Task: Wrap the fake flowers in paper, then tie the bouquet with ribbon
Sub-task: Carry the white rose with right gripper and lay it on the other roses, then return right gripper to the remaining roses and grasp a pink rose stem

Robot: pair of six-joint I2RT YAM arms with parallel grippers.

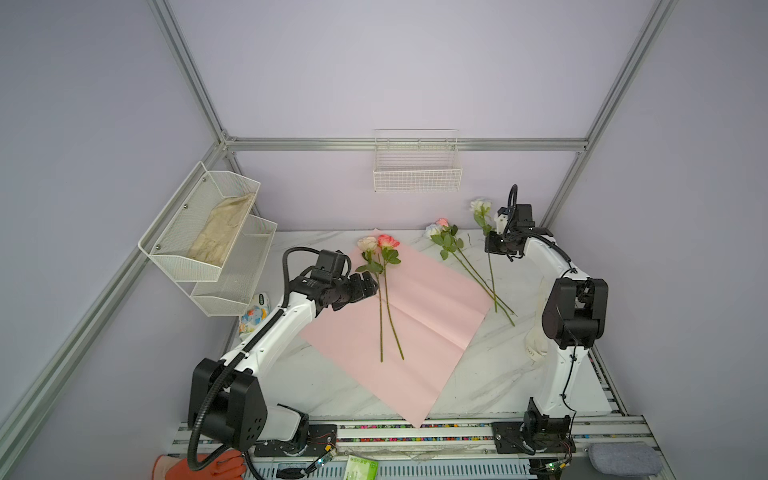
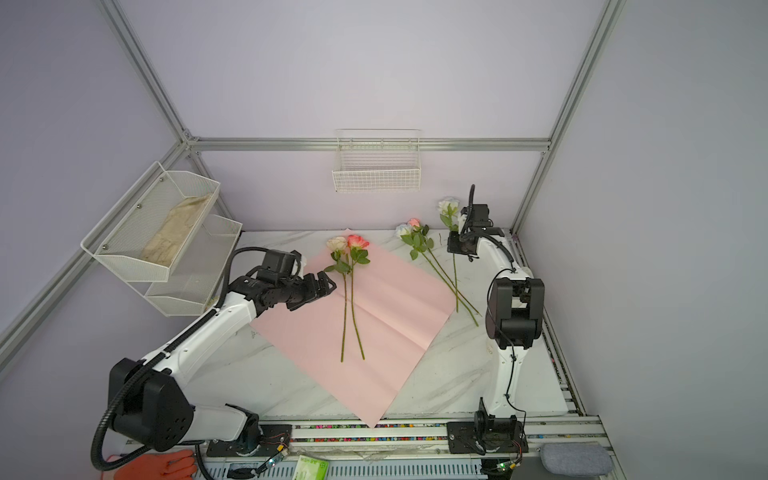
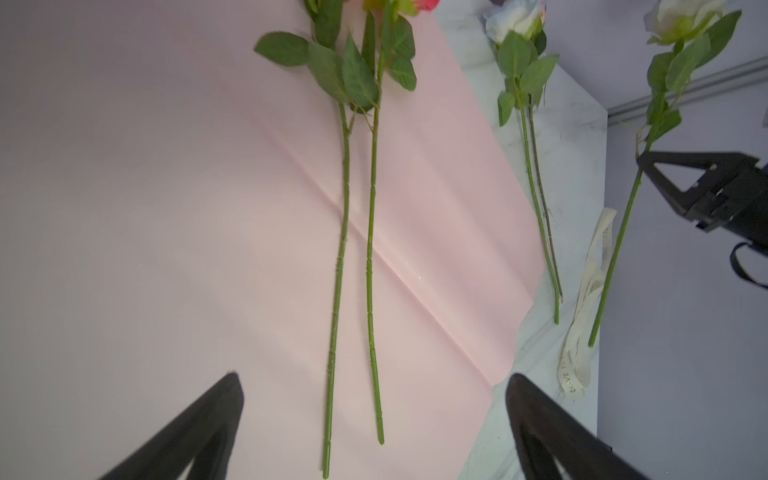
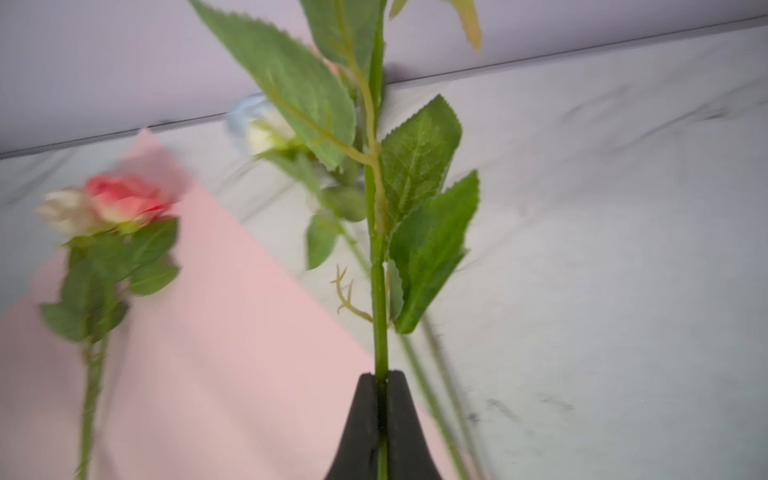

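Gathering step, by the look of it: the bouquet of fake flowers (image 1: 388, 242) is no bundle yet, just five loose roses around the pink paper (image 1: 432, 316). Over the paper's left edge the left end effector (image 2: 328, 286) hovers with jaws spread wide, holding nothing. On the middle of the paper lie the cream and pink roses (image 1: 377, 267), side by side and nearly parallel, heads at the paper's far corner, cut ends toward its near corner. Just off the paper's right edge the blue and pink pair (image 1: 448, 242) rests on the marble surface (image 1: 478, 374), heads far, stems slanting away from the paper. Further right, the right end effector (image 4: 382, 380) is clamped tight on the white rose (image 1: 479, 205), with the stem running straight out between the jaws, bloom up and far; whether its cut end clears the surface I cannot tell. Next move, I'd say: carry it left onto the paper and lay it along the other two, heads matched. The ribbon (image 3: 575, 370) waits beyond the paper's right side.
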